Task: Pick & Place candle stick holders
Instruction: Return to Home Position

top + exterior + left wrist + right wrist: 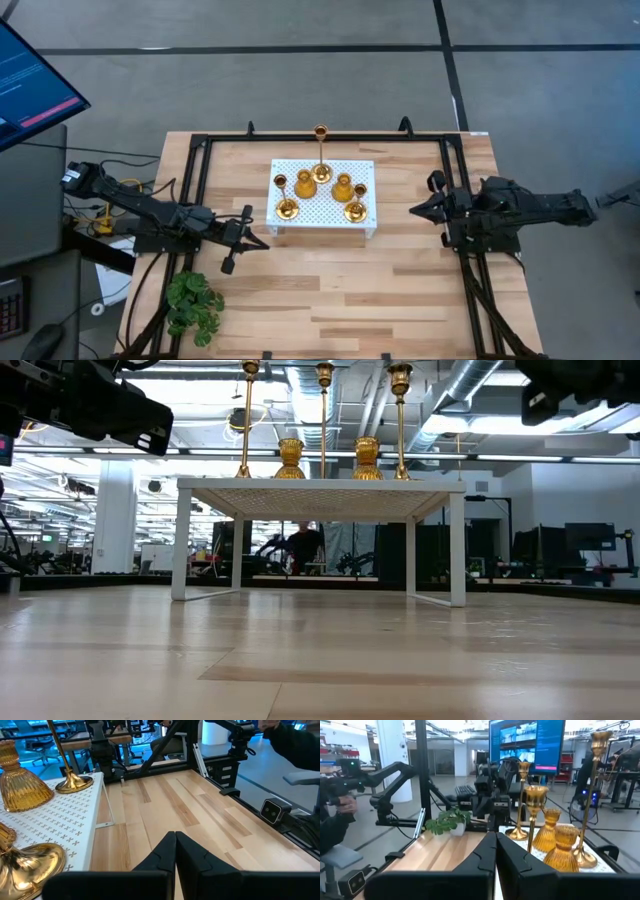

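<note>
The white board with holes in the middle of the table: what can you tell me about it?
The white perforated board is a small raised shelf, metal by its look, its flat top pierced with tiny cross-shaped cut-outs. It stands level on thin white legs on the wooden table, between the two arms. Five gold candle holders stand upright on it. Neither the left pincer nor the right pincer touches it.

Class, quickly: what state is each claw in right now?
Left claw: closed, holding nothing.
Right claw: closed, holding nothing.
</note>
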Robot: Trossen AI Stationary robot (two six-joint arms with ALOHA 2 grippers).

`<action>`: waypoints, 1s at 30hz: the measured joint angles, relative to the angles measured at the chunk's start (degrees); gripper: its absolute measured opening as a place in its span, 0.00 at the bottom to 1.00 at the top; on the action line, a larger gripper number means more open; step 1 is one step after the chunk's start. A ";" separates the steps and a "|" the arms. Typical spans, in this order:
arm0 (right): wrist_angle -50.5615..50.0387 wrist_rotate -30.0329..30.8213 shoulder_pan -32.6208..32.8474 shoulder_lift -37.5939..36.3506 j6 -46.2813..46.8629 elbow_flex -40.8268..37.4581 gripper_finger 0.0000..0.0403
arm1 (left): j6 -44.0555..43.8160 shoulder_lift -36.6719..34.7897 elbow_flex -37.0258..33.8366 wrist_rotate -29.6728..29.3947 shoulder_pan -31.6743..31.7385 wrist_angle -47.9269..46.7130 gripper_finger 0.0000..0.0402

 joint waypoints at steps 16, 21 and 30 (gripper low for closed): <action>2.92 0.02 0.00 -10.54 0.61 -11.43 0.00 | 0.00 0.00 0.00 0.00 0.00 0.00 0.02; 3.48 0.02 0.00 -13.05 0.59 -14.05 0.00 | 0.01 0.00 0.00 0.00 -0.01 0.00 0.02; 5.74 0.07 -0.20 -13.03 0.57 -16.76 0.00 | 0.01 0.00 0.00 0.00 -0.02 0.00 0.02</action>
